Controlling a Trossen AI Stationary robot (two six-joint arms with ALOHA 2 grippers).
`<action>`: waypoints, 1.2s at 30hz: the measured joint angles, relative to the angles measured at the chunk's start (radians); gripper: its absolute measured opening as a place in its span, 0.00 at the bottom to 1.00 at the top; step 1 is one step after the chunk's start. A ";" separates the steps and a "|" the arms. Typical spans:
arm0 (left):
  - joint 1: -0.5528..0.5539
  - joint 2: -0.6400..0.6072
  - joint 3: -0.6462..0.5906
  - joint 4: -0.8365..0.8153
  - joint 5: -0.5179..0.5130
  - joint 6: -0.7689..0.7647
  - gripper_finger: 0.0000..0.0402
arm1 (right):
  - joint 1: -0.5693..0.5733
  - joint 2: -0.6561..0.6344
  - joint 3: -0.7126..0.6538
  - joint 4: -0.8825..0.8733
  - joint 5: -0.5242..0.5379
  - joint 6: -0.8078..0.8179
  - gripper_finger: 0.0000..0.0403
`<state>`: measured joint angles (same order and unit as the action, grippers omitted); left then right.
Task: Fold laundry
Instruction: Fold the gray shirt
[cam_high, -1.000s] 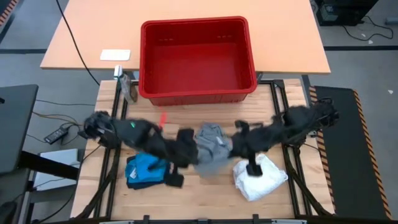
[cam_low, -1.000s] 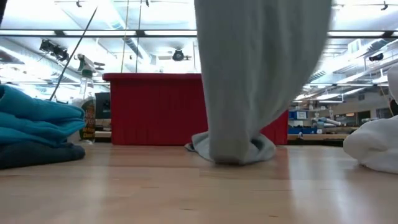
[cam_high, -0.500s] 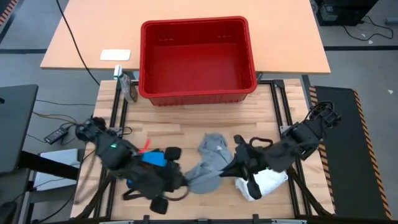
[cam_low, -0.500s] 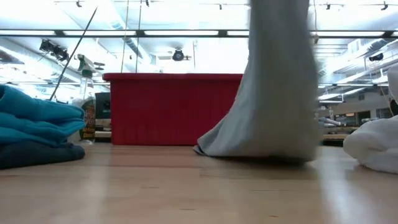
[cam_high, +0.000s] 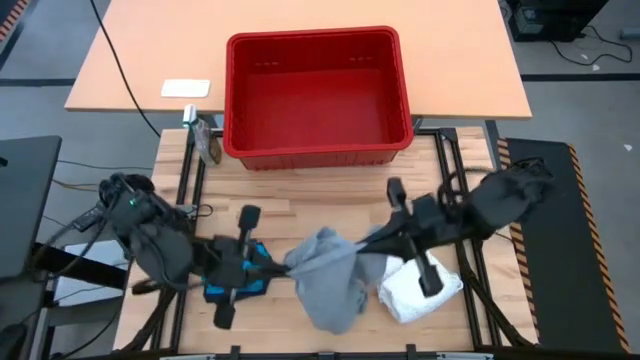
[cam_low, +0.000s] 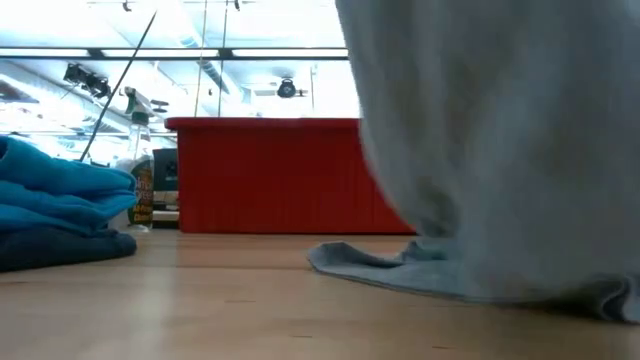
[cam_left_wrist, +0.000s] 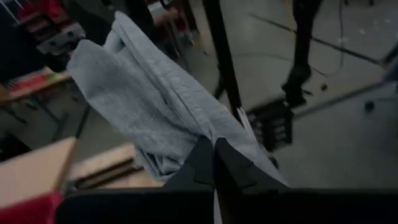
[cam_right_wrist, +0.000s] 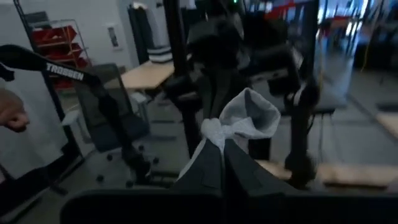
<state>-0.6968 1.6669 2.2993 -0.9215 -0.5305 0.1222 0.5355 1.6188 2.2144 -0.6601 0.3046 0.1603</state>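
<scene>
Overhead, light grey garment (cam_high: 325, 280) slung between left tool (cam_high: 285, 268) and right tool (cam_high: 358, 248), both pinching its edges

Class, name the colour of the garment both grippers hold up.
Light grey garment; clearest in the high view.

4 garments at the near half of the table, the grey one lifted.

The light grey garment (cam_high: 325, 280) hangs stretched between 2 pinched corners above the middle of the table's near edge, its lower part draping down so that a hem trails flat on the wood (cam_low: 400, 268); it is crumpled and unfolded. The bright blue garment (cam_high: 240, 275) lies folded near the near-left corner, resting on top of the dark navy garment (cam_low: 60, 248), both in a neat stack. The white garment (cam_high: 415, 292) sits folded near the near-right corner, just beside the grey one.
</scene>
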 joint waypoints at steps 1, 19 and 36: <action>0.010 -0.012 0.000 0.012 0.000 0.021 0.00 | -0.007 0.000 0.021 -0.003 0.000 -0.027 0.01; 0.412 -0.155 0.000 0.087 0.007 0.381 0.00 | -0.499 -0.002 0.121 -0.125 -0.183 -0.313 0.01; 0.650 -0.161 -0.003 0.365 0.231 0.379 0.00 | -0.737 -0.070 0.143 -0.172 -0.544 -0.223 0.01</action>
<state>-0.0467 1.5054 2.2967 -0.5563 -0.2993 0.5009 -0.2018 1.5485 2.3569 -0.8323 -0.2395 -0.0622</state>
